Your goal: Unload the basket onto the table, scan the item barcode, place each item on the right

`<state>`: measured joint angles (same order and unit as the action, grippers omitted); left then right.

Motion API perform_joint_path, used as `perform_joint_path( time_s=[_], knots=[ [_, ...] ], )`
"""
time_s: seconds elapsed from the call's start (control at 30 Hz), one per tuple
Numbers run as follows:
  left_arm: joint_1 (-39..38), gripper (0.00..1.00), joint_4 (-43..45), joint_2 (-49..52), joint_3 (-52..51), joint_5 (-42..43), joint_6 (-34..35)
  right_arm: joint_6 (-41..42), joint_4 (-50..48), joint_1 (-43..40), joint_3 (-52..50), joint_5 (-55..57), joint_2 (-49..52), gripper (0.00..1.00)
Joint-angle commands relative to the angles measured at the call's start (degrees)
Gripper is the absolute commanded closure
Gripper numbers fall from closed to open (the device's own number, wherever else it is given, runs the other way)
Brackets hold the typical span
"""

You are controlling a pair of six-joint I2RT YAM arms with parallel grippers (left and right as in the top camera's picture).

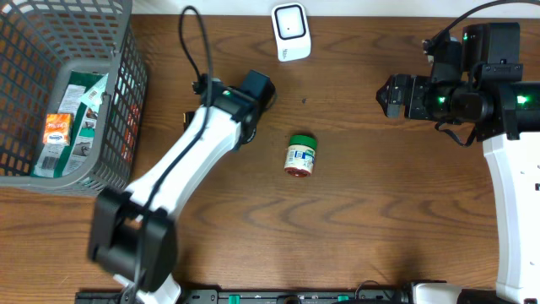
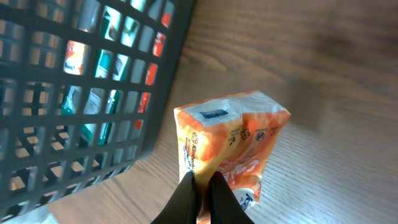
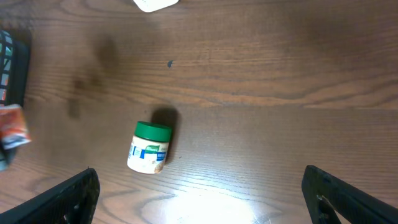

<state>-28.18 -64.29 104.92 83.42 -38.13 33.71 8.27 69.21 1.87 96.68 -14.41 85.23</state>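
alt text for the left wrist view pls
The left jaws, shut, pinch the lower edge of an orange plastic packet, with the brown wooden table behind it. A grey plastic mesh basket holding more packets fills the upper left.

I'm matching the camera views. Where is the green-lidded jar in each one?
Overhead: green-lidded jar lying near the middle.
Left wrist: not in it.
Right wrist: jar left of centre, lower half.
Shared landmark: white scanner, above the jar at the top edge in overhead and right wrist.
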Motion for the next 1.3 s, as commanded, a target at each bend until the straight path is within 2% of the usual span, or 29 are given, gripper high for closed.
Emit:
perform_joint_path(
  time_s=[0.0, 0.13, 0.3, 0.83, 1.07, 1.27],
  knots=[
    [0.24, 0.93, -0.31, 4.52, 0.35, -3.13, 3.48, -0.83, 0.02, 0.04, 1.07, -0.48, 0.28, 0.01],
    [0.28, 0.93, 1.86, 7.76, 0.35, -2.69, 3.52, -0.83, 0.02, 0.04, 1.07, -0.48, 0.28, 0.01],
    [0.28, 0.93, 5.2, 8.92, 0.35, 4.26, 3.48, -0.83, 0.02, 0.04, 1.07, -0.48, 0.28, 0.01],
    [0.48, 0.92, 6.8, 13.86, 0.28, 3.45, 1.97, -0.83, 0.02, 0.04, 1.07, -0.48, 0.28, 0.01],
    [0.44, 0.92, 7.39, 13.86, 0.28, 7.78, 1.97, -0.83, 0.02, 0.04, 1.07, -0.48, 0.28, 0.01],
    [0.46, 0.87, 7.89, 13.86, 0.28, 8.17, 1.97, -0.83, 0.02, 0.04, 1.07, -0.48, 0.28, 0.01]
  ],
)
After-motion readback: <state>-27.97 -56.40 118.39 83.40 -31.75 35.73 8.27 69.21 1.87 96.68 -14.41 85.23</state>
